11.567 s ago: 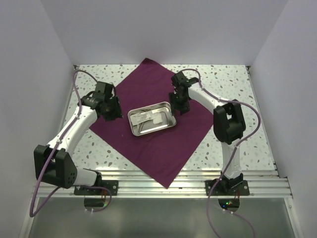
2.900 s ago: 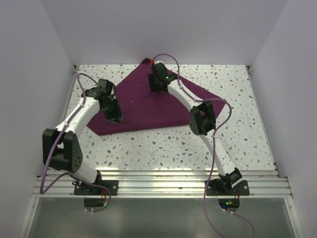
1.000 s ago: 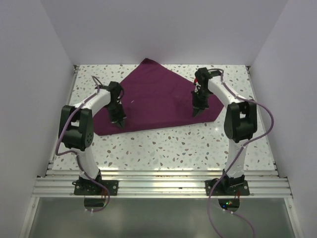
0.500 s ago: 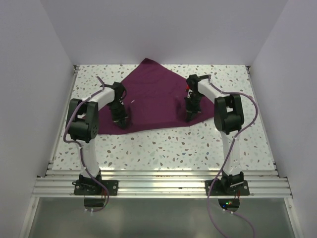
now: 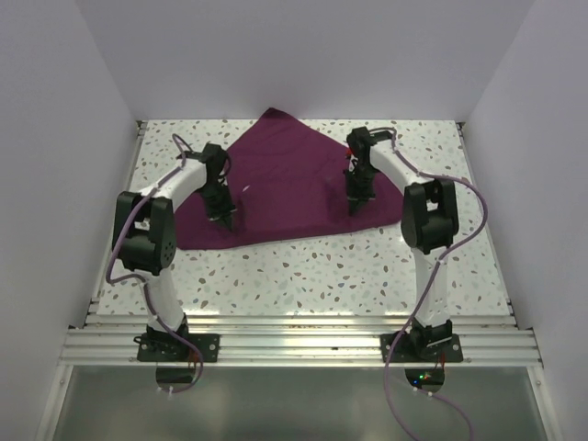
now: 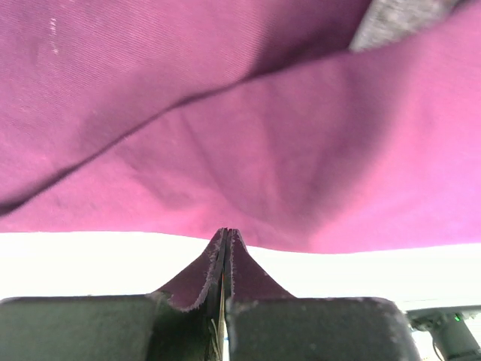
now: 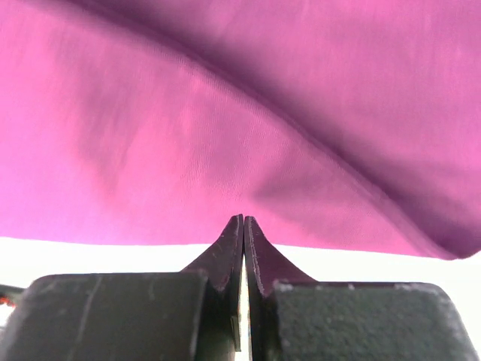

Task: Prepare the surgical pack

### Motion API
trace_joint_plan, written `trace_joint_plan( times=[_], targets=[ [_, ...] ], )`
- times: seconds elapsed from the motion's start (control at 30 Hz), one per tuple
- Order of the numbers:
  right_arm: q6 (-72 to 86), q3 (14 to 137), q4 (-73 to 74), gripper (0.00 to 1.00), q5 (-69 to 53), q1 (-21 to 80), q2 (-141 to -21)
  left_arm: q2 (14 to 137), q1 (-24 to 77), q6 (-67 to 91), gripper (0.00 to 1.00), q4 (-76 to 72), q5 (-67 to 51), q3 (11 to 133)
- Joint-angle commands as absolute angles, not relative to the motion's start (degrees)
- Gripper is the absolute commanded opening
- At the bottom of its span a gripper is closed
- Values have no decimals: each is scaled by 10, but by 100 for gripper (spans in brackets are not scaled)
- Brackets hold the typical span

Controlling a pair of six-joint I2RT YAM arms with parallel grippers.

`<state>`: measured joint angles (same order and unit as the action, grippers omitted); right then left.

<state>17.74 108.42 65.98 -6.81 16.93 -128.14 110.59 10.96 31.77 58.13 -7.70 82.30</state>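
Top external: triangular folded maroon cloth (image 5: 285,184); left pincer (image 5: 227,220) and right pincer (image 5: 355,209) each shut and empty near its edge.

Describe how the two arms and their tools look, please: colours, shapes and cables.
The left arm and the right arm look alike: slim white links joined by bulky black joint housings. A purple cable runs along each arm in loose loops. The left tool and the right tool are matte black: a blocky body with two fingers that taper to thin tips.
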Motion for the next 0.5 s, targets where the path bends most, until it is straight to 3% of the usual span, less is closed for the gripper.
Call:
trace_joint_plan(
  times=[0.0, 0.47],
  targets=[
    [173, 1050, 667, 0, -70, 176, -1209, 1088, 112, 313, 0, 578, -111, 831],
    [177, 970, 584, 0, -33, 160, -1270, 1187, 93, 281, 0, 548, -74, 838]
  ],
)
